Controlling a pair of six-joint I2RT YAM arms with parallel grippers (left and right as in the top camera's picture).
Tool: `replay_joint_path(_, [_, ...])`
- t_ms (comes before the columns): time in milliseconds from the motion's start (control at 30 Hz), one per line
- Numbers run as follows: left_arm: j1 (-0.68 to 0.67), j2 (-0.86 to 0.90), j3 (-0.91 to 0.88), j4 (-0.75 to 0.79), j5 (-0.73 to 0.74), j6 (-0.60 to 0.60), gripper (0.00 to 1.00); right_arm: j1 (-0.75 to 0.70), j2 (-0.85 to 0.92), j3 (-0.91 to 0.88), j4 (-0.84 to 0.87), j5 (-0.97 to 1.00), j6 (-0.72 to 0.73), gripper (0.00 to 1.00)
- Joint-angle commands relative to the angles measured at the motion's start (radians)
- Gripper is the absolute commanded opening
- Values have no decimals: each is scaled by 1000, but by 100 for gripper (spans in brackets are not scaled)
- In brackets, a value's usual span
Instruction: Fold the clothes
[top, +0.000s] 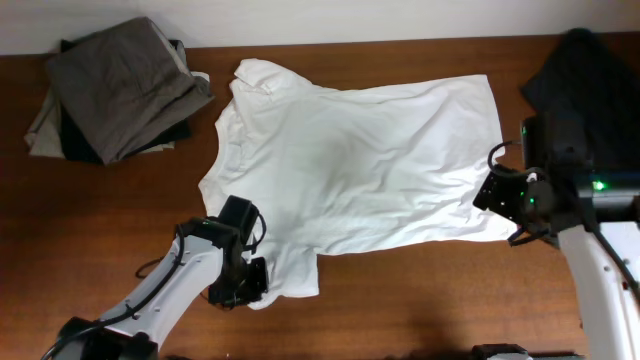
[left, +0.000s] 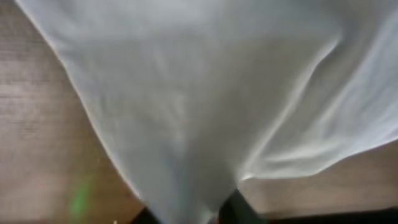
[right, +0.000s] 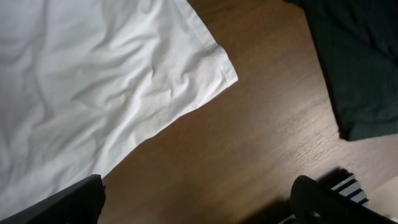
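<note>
Now the left gripper (top: 247, 278) pinches the T-shirt (top: 350, 160) by its near sleeve, while the right gripper (right: 199, 190) hangs wide open. Next, it likely needs to grab the hem corner.

The T-shirt (top: 350, 165) is plain white, with no print. The counter (top: 400, 320) is reddish-brown with a fine wood grain. The trousers (top: 125, 80) are grey-brown, and the other garment (top: 590, 80) is dark charcoal, unpatterned.

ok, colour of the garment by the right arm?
Garment is plain dark charcoal; best in right wrist view.
</note>
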Motion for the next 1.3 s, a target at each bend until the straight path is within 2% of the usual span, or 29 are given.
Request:
replay_joint_path(0, [-3,-14,-7,-29,16,2,2,-71,25,-69,20,23,65,99])
replay_joint_path(67, [-3,-42,-7,-29,16,2,1,-154,43,-138,73,-38,60,99])
replay_joint_path(167, [-3,-91,-7,-34,16,-7,1,-257,90,-237,193,-198,-83,99])
replay_joint_path(233, [-3,-150,-5,-51,20,-43,1,-280,151,-261,227,-264,-90,99])
replay_joint_path(400, [-3,-308,1,-65,19,-47,1,-280,253,-262,264,-252,-90,99])
replay_joint_path(533, [-3,-324,1,-64,-23,-51,1,-280,263,-289,333,-222,-90,99])
replay_joint_path(567, [-3,-324,1,-60,-27,-50,1,-280,265,-289,336,-231,-90,92])
replay_joint_path(600, [-3,-324,1,-50,-40,-50,1,-280,269,-291,344,-232,-90,76])
replay_joint_path(767, [-3,-323,1,-48,-79,-50,1,-280,290,-378,436,-212,-79,70])
replay_joint_path(933, [-3,-319,1,-49,-80,-49,1,-280,380,-449,568,-210,-78,54])
replay_joint_path(1033, [-3,-319,1,-50,-84,-42,1,-280,469,-449,633,-210,-74,47])
replay_joint_path(1133, [-3,-319,1,-49,-84,-43,1,-280,486,-449,642,-210,-75,41])
replay_joint_path(1200, [-3,-319,1,-50,-84,-42,1,-280,486,-449,640,-208,-75,27])
replay_joint_path(1267, [-3,-319,1,-49,-84,-43,1,-280,485,-449,632,-202,-52,6])
